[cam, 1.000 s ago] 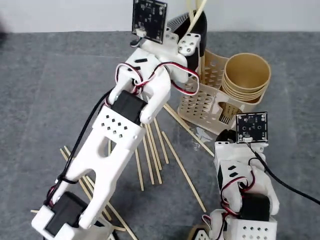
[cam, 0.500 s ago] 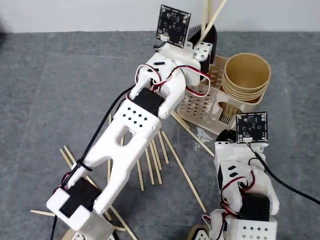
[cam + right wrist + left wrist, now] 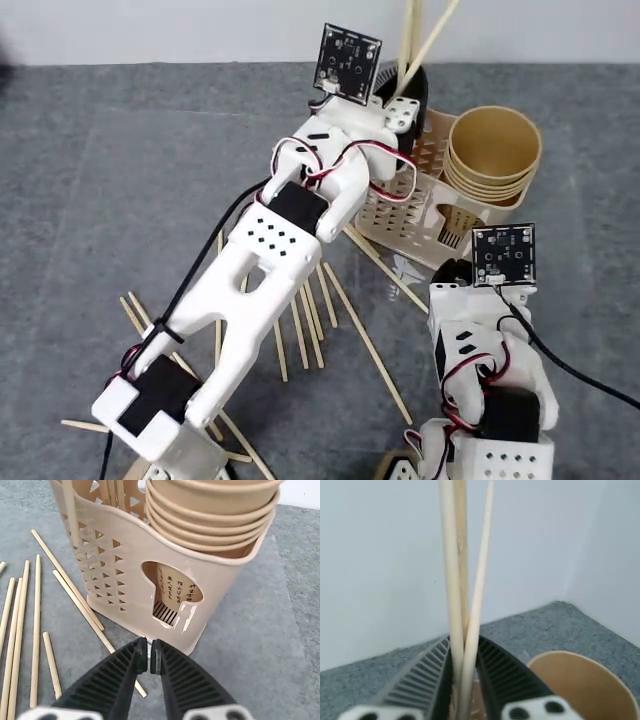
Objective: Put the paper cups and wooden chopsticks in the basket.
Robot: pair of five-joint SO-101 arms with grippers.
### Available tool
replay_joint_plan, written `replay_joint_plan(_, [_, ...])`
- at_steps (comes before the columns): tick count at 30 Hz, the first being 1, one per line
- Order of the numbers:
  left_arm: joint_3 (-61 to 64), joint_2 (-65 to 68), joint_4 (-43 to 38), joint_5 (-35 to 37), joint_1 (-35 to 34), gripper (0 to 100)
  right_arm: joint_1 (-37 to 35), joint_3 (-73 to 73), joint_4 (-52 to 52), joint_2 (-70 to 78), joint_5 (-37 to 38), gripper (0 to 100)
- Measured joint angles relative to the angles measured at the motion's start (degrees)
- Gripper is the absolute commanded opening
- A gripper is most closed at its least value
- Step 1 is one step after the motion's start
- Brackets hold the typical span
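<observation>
My left gripper (image 3: pixel 405 92) is shut on a bundle of wooden chopsticks (image 3: pixel 462 590) that stick upward, held over the far side of the beige basket (image 3: pixel 415 205). The same held chopsticks (image 3: pixel 418 35) rise past the top edge of the high view. A stack of paper cups (image 3: pixel 494 152) stands inside the basket, also seen as cups (image 3: pixel 212 510) close up. Many loose chopsticks (image 3: pixel 300 315) lie on the grey mat in front of the basket. My right gripper (image 3: pixel 149 656) is shut and empty, above the mat just in front of the basket (image 3: pixel 125 575).
More chopsticks (image 3: pixel 22 615) lie beside the basket near my right gripper. Others are scattered at the near left (image 3: pixel 150 335). A white wall runs behind the table.
My left arm carried the chopstick bundle rightward toward the basket, then nearly settled over it. The right arm has not moved.
</observation>
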Motion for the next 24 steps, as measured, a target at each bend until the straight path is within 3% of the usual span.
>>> replay_joint_plan(11, [-8.62,-0.09,0.00,-2.20,0.00,1,0.00,0.00,0.00,0.00,0.00,3.2])
replay_joint_plan(24, [-9.85,3.87,-3.60,-3.60,0.00,1,0.00,0.00,0.00,0.00,0.00,3.2])
